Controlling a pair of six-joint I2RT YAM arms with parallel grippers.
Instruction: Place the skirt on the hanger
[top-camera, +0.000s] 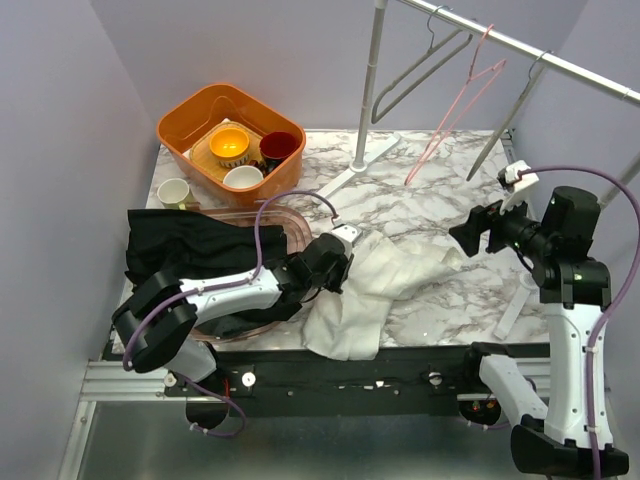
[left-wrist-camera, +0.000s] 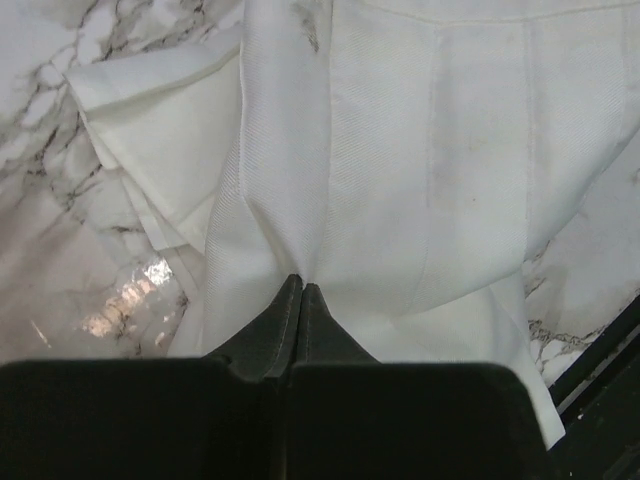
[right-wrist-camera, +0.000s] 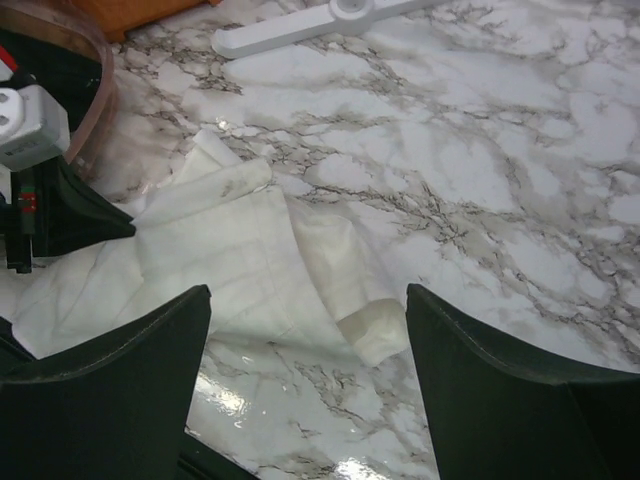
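Light: bright, even, from overhead.
Glare: shiny patches on the table.
Focus: wrist views slightly soft.

Three cameras on one marble table.

My top camera sits high behind the arms and looks down on everything, bases at 6 o'clock. My left wrist camera is very close to the white skirt, left gripper at 6 o'clock of its picture. My right wrist camera is farther off, facing 9 o'clock; it shares the skirt with both others and the rack foot with the top one.
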